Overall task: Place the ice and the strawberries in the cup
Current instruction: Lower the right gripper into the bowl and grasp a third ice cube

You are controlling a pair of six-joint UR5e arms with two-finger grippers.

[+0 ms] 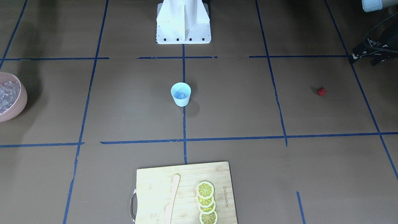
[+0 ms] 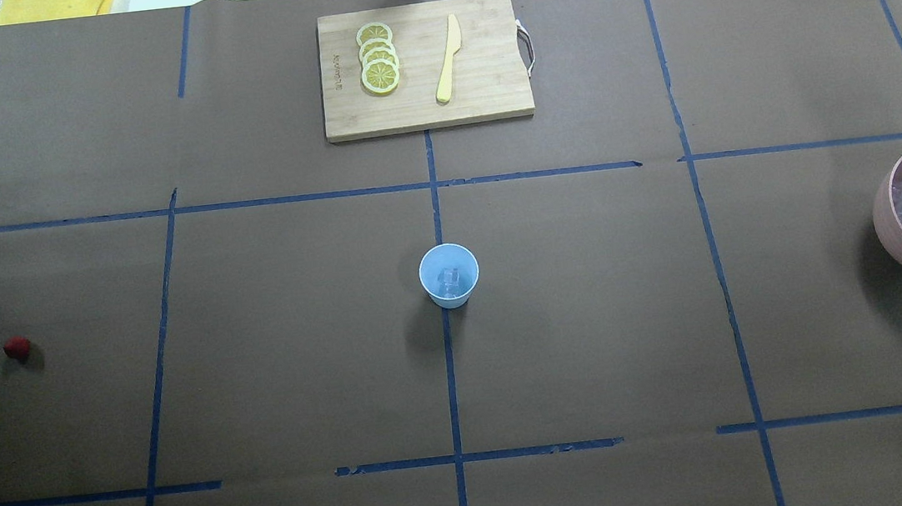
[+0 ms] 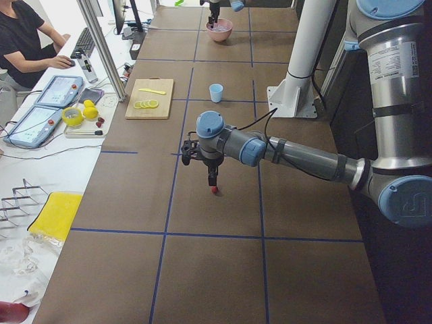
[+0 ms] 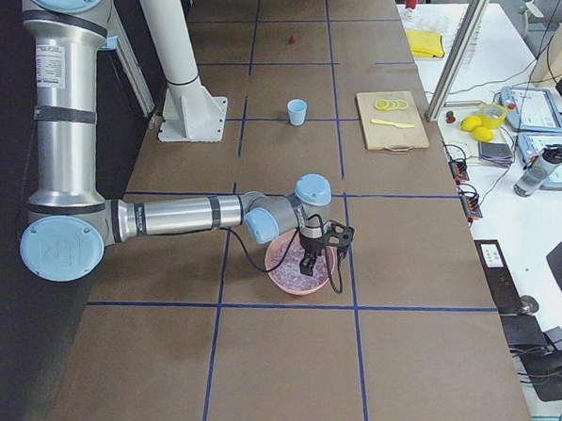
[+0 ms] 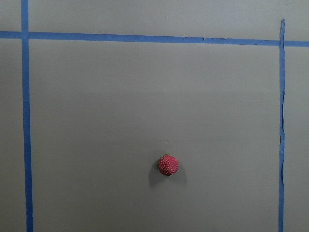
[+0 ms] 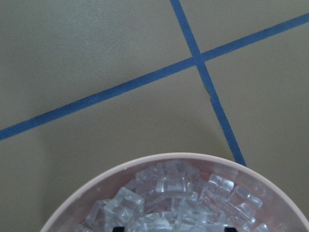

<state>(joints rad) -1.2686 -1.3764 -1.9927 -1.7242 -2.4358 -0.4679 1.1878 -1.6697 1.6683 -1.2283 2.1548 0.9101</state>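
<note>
Though cup (image 2: 449,275) stands mid-table, left gripper (image 3: 212,182), right gripper (image 4: 309,263) near edges; grip: both open, empty

Robotics lab indicated: bench (image 2: 304,369) papered brown, gridded with blue tape (image 2: 452,387); teach pendants (image 3: 59,90) laid alongside; person (image 3: 20,34) seated at keyboard (image 3: 84,42).

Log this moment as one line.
left end effector: above strawberry | right end effector: at pink bowl | cup: ice in, strawberry not yet
</note>
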